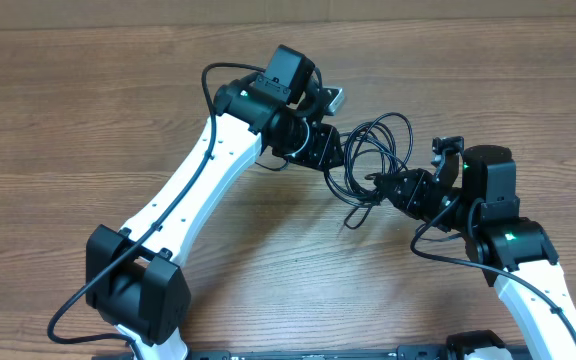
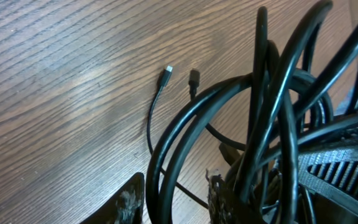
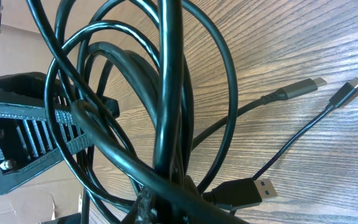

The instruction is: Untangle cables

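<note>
Right gripper point(image 1: 385, 188) pinches the bunched cables point(image 1: 380, 140); strands run between the left gripper point(image 1: 342, 158) fingers, though I cannot tell whether it grips them

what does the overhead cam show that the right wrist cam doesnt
Only overhead: the whole left arm and right arm, bent toward one tangle. Only right wrist: plug detail, a metal-ended USB plug and a silver-tipped plug. Both: looped black cables over the wooden table.
</note>
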Available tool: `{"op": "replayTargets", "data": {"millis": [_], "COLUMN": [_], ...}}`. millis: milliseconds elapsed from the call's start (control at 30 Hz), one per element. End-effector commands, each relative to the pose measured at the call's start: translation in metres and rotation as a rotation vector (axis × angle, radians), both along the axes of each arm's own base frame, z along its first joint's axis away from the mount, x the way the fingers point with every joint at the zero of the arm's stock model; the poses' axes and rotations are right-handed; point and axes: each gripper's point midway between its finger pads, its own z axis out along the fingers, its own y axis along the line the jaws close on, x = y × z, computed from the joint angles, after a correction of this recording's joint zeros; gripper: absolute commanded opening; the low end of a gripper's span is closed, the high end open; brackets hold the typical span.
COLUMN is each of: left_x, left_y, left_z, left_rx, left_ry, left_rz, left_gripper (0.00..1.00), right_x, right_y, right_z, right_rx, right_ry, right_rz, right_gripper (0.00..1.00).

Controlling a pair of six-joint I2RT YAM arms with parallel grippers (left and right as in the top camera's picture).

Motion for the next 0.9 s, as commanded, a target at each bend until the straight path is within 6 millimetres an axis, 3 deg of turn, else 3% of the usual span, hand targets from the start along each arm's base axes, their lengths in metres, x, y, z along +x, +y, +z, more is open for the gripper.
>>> {"op": "replayTargets", "data": {"millis": [0, 300, 867], "left_x": [0.002, -0.007, -0.020], "left_y": [-0.005, -0.017, -0.030], "left_z": [0.010, 0.025, 0.020], "left_rx": [-0.043, -0.165, -0.130], "left_ry": [-0.005, 0.008, -0.013], "left_rz": [-0.017, -0.104, -0.153], "left_gripper": [0.33, 0.34, 0.34], "right_x": [0.004, 0.004, 0.004], "right_y": [0.002, 0.002, 0.002], "right_z": [0.012, 0.012, 0.012], "right_rx": [0.013, 0.013, 0.013], "right_ry": [-0.035, -0.035, -0.035], "right_rz": [0.008, 0.008, 0.008], "right_gripper": [0.04, 0.04, 0.04]}}
